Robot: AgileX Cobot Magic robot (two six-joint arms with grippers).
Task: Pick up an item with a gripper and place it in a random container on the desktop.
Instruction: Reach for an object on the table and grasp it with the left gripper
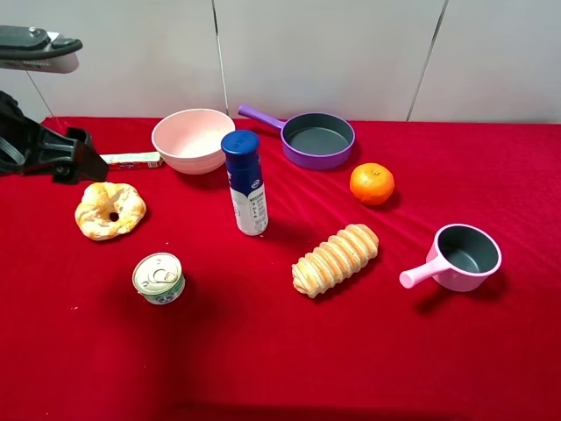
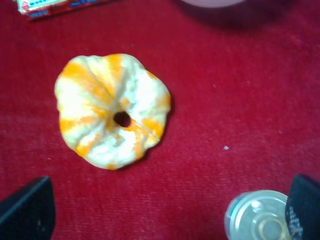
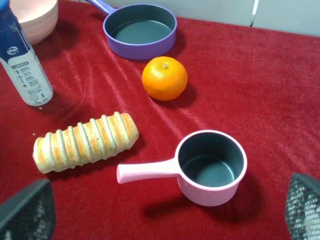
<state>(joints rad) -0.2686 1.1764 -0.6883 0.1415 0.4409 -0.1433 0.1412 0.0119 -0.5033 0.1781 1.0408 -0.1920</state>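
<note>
Flat on the left of the red desktop (image 1: pixel 263 360): the twisted ring bread (image 1: pixel 110 210), touching nothing, nearer than the pale pink bowl (image 1: pixel 193 140) and farther than the tin can (image 1: pixel 159 278). Close to it, the left gripper (image 2: pixel 165 212), spread wide, holding nothing. Right gripper (image 3: pixel 165 215) spread wide too, by the small pink pot (image 3: pixel 212 167).
</note>
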